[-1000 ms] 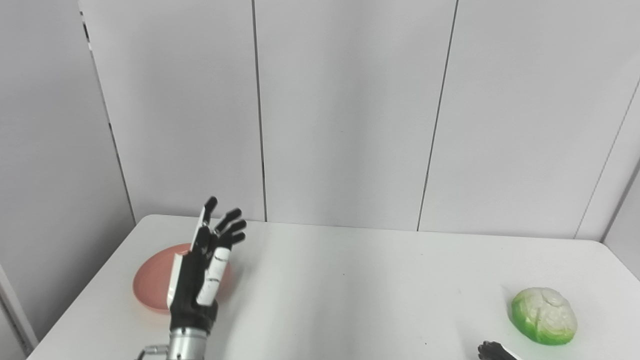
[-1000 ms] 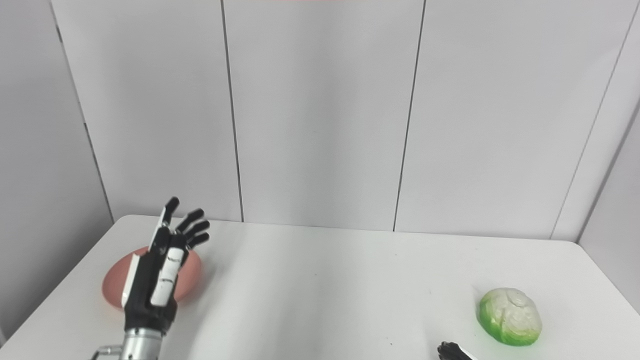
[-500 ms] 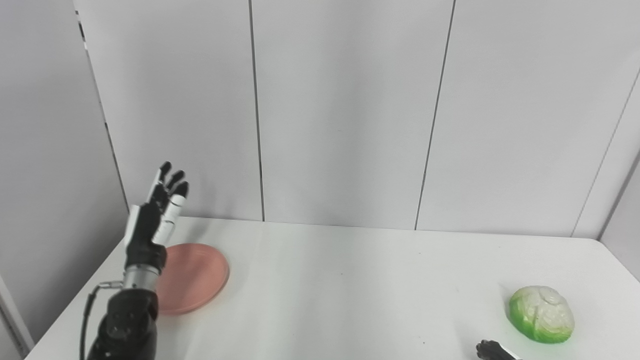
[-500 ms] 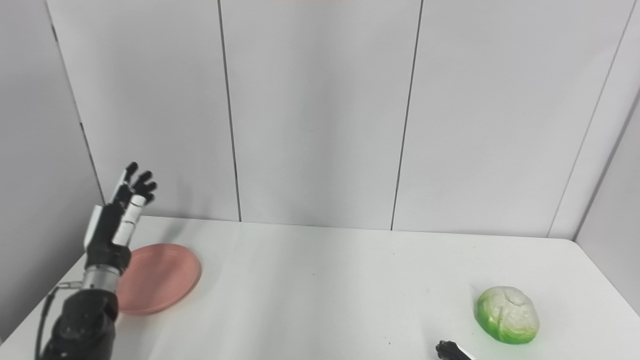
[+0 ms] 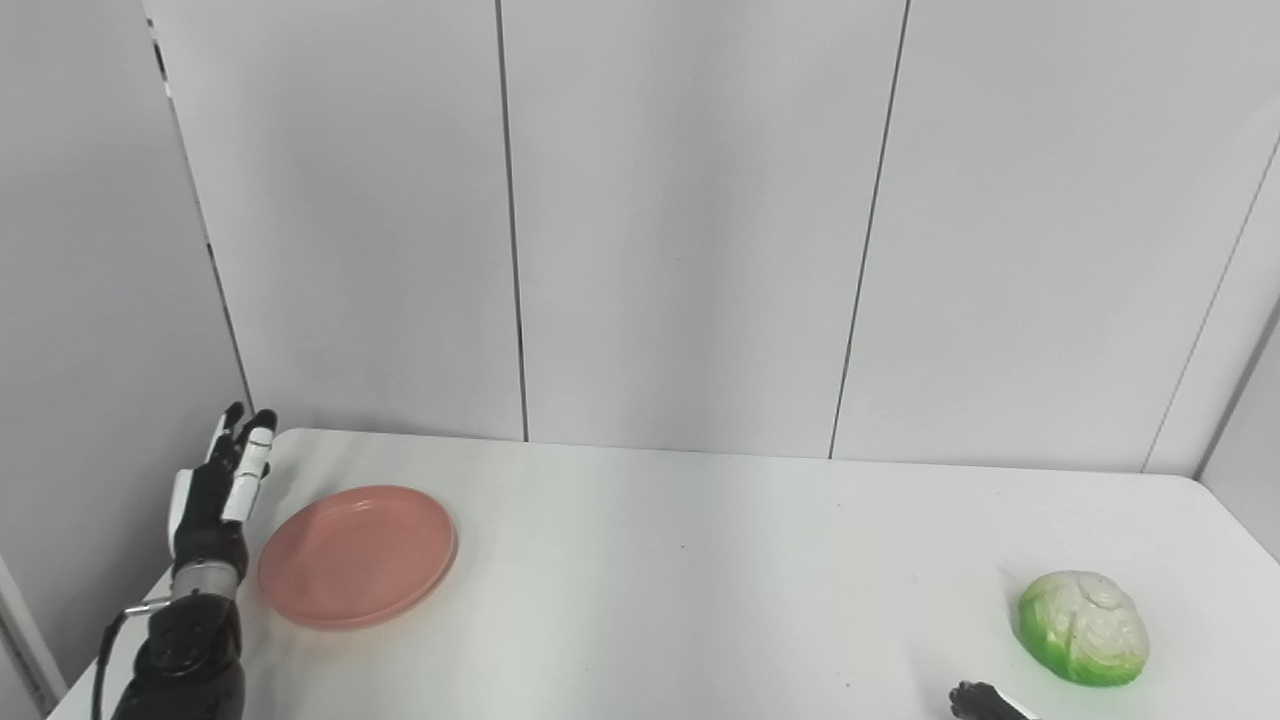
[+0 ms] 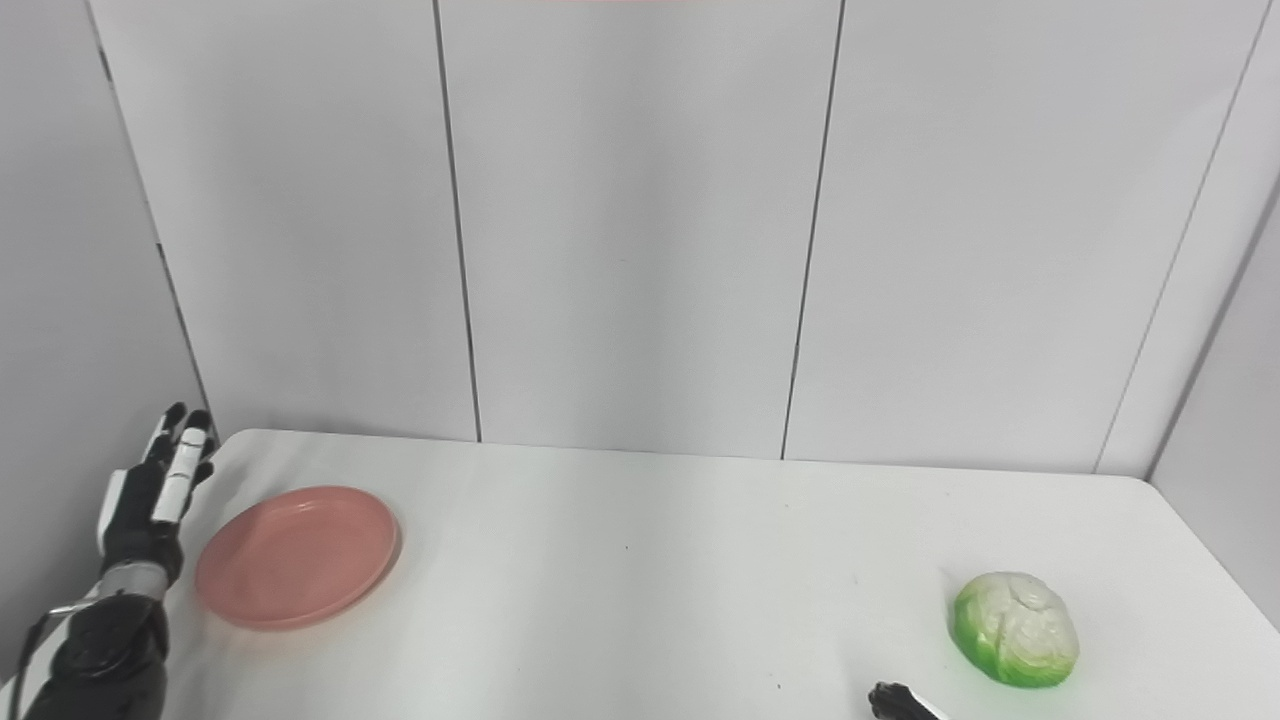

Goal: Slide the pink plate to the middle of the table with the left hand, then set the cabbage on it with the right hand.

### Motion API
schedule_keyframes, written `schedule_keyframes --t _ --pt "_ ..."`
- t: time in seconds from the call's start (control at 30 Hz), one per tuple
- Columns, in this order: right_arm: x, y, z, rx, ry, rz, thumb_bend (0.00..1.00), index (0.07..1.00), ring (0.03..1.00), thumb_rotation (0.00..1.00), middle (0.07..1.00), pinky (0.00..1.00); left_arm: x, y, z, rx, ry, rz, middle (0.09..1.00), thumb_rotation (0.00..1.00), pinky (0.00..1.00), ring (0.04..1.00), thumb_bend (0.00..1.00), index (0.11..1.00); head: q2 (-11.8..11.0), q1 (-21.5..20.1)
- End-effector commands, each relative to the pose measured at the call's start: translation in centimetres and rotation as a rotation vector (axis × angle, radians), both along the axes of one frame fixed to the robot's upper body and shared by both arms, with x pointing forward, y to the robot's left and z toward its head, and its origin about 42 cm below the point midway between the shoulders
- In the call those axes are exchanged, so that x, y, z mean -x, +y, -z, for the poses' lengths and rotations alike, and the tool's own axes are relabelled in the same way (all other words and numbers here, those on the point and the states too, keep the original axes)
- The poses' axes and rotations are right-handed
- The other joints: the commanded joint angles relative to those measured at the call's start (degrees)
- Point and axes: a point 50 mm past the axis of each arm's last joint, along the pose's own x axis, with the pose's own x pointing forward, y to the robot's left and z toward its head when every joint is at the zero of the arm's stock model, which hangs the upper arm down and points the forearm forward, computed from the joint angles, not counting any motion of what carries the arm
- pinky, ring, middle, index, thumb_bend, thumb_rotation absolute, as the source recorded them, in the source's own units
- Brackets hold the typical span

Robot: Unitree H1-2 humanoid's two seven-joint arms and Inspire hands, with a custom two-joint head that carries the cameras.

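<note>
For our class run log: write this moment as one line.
left hand: open, left of pink plate | cabbage: untouched | right hand: waiting

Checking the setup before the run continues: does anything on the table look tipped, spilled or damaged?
Nothing stands out. The round pink plate lies flat near the white table's left end, the green-and-white cabbage sits whole at the right, nothing spilled.

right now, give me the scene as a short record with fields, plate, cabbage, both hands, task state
plate: pink plate flat on the table's left side, bare
cabbage: cabbage near the right edge, far from the plate
left hand: left hand open, fingers up, beside the plate's left rim; contact unclear
right hand: right hand only partly in view at the bottom edge, state unclear
task state: plate not yet in the middle
</note>
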Motion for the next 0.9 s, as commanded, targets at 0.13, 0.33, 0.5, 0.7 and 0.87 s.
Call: schedule_keyframes --t 0.13,0.33,0.5,0.7,0.87 --pt "0.1 1.8 1.2 -0.016 0.051 -0.046 0.44 0.769 0.803 0.86 0.792 0.76 -0.5 3.3 -2.8 -0.067 -0.085 -0.068 0.918 0.78 0.89 0.883 0.69 0.911 0.35 0.07" --pt "0.2 1.7 1.1 -0.016 0.046 -0.046 0.48 0.761 0.795 0.85 0.788 0.75 0.8 3.9 -0.6 -0.05 -0.035 -0.055 0.897 0.79 0.85 0.869 0.73 0.903 0.71 -0.09" --pt "0.2 1.6 1.0 -0.012 0.044 -0.05 0.46 0.756 0.793 0.86 0.786 0.75 1.4 3.2 0.8 -0.04 -0.011 -0.009 0.909 0.79 0.85 0.867 0.71 0.942 0.95 -0.14" --pt "0.3 1.8 0.8 -0.013 0.039 -0.055 0.46 0.759 0.796 0.86 0.791 0.74 1.8 2.4 2.4 -0.011 0.019 0.016 0.89 0.78 0.81 0.847 0.69 0.911 1.39 -0.45" --pt "0.4 1.8 0.8 -0.01 0.036 -0.053 0.5 0.756 0.79 0.87 0.789 0.74 2.3 1.9 3.7 0.034 0.036 0.051 0.897 0.76 0.83 0.858 0.73 0.918 1.7 -0.72"
